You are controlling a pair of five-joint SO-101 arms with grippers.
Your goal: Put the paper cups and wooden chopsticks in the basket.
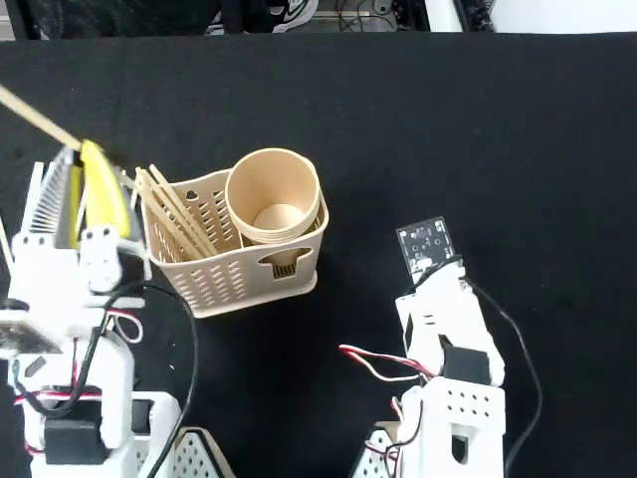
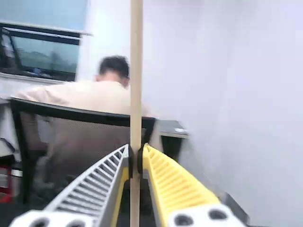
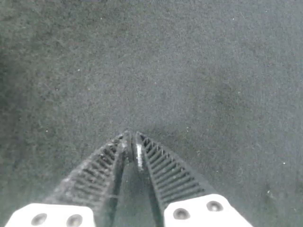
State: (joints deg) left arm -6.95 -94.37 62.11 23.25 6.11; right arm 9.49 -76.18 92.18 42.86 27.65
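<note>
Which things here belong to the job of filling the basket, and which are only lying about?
For the job:
basket
paper cups, stacked in it
chopsticks, standing in it
chopstick, clamped in the left gripper

Not for the job:
black table
cables beyond its far edge
chair

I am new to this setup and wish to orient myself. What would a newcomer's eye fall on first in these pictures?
First, the left gripper, just left of the basket, is shut on a single wooden chopstick that sticks out far beyond its tips. The basket holds stacked paper cups in its right part and several chopsticks leaning in its left part. The right gripper is shut and empty over the black table.
</note>
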